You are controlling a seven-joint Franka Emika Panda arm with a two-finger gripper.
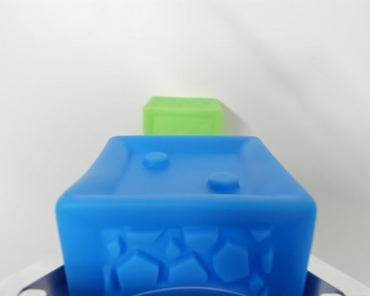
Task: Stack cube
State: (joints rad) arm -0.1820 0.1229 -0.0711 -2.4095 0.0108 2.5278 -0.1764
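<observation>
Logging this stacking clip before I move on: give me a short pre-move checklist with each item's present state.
1. Blue cube in view, filling the foreground: ok.
2. Green cube visible beyond it on the white surface: ok.
3. Green cube's top free of other objects: ok.
4. Green cube roughly centred behind the blue cube: ok.
5. Claw closed on the blue cube: ok.
6. Blue cube lifted off the surface: cannot tell.
</observation>
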